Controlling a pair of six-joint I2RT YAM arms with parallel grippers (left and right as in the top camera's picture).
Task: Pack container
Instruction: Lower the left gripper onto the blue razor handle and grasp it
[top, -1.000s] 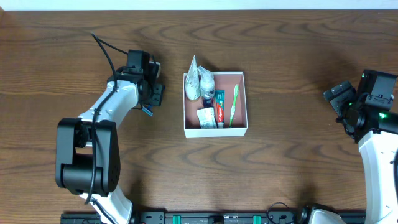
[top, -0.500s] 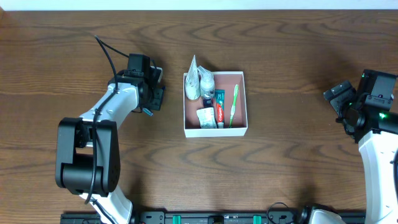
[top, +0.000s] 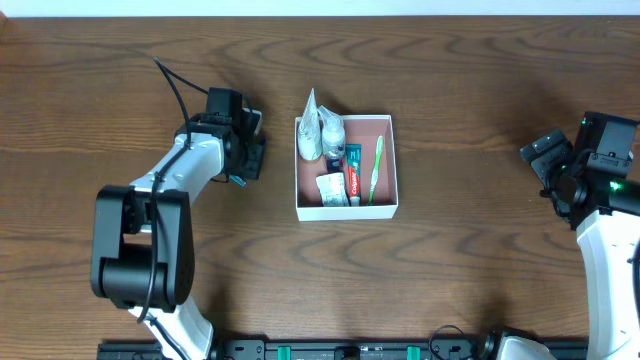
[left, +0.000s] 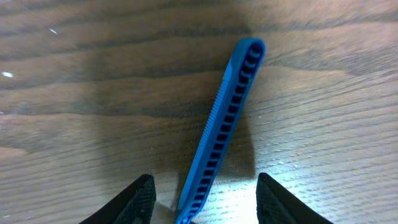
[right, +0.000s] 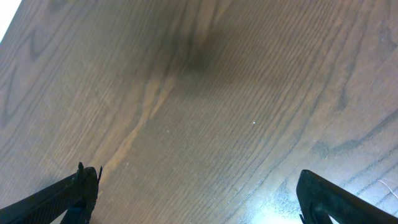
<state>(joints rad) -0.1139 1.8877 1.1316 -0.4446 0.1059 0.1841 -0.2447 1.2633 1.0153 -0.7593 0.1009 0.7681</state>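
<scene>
1. Blue, ribbed, thin: a stick (left: 224, 130) lies on the wood table (left: 74, 81), left of the container (top: 346, 211). Handle or comb, cannot tell which.
2. The left gripper (left: 204, 186) hangs over one end of it, fingers (left: 140, 199) spread to either side, not touching it.
3. Step in hand, as I judge it: pick up the stick. It runs slanted between the fingers, so centre on it, go low and close across the narrow width. Being thin, it may skid or twist.
4. The container sits mid-table, well right of the left gripper. Inside are a green toothbrush (top: 377, 170), a toothpaste tube (top: 352, 185) and white bottles (top: 330, 130). The left half is crowded; bare floor shows far right, likely the best drop spot.
5. Nothing lies between stick and container, but the carry must clear the wall.
6. The right gripper (top: 545, 160) is at far right, fingers wide apart over bare wood, holding nothing.
</scene>
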